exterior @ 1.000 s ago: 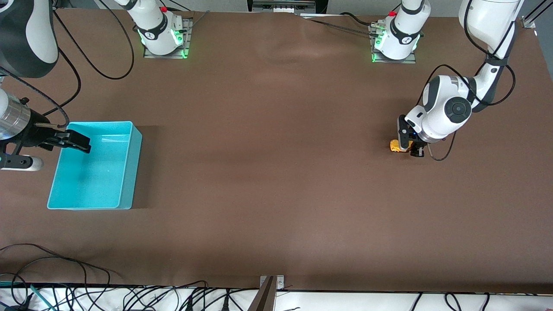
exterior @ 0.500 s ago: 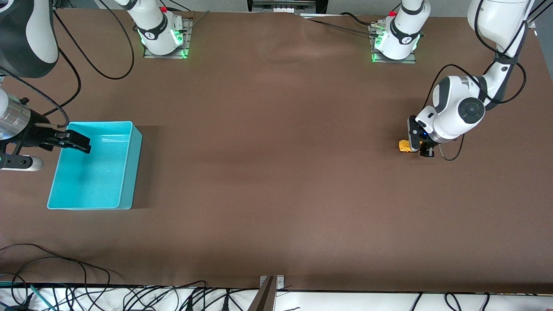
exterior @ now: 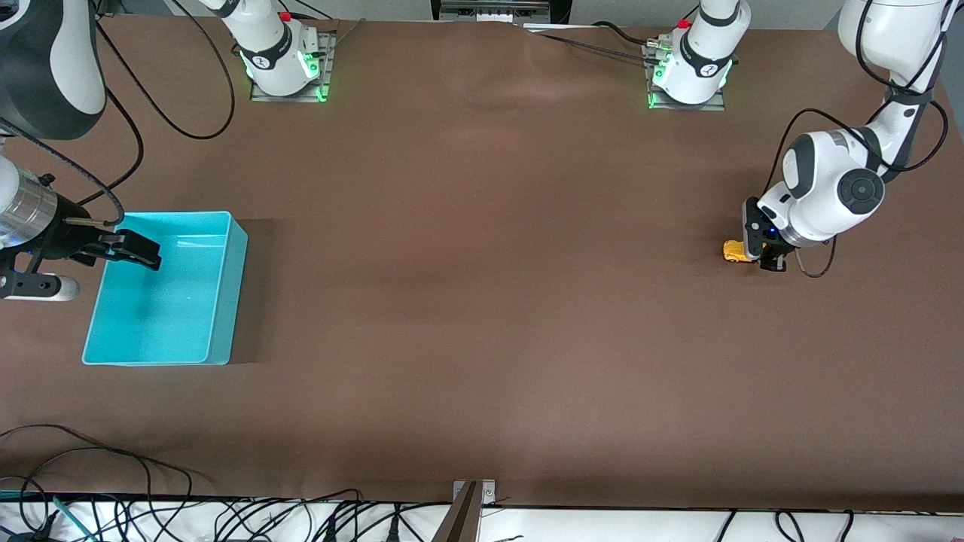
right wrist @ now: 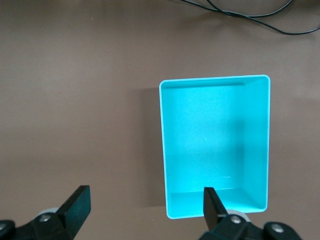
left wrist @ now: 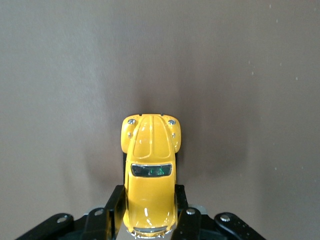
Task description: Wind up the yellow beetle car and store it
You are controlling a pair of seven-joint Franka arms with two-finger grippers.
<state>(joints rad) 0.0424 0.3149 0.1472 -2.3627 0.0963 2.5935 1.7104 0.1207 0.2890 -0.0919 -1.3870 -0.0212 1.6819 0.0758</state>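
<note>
The right gripper [exterior: 143, 252] hangs over the rim of the big turquoise plastic bin [exterior: 226, 301] at the right arm's end of the brown table [exterior: 482, 301]. Its two fingers are spread wide and hold nothing. This arm waits. Well apart from the bin, at the left arm's end, the left gripper [exterior: 757, 256] pinches the tiny yellow beetle car [left wrist: 150, 175] by its sides. The car's wheels sit on the table.

Table [exterior: 482, 301] is a plain matte brown all over, no pattern. The yellow beetle car [left wrist: 150, 175] is glossy yellow-orange with dark windows and little silver headlights, and the bin [exterior: 226, 301] is solid turquoise inside and out. Arms are white with black joints, green lights glowing at both bases.
</note>
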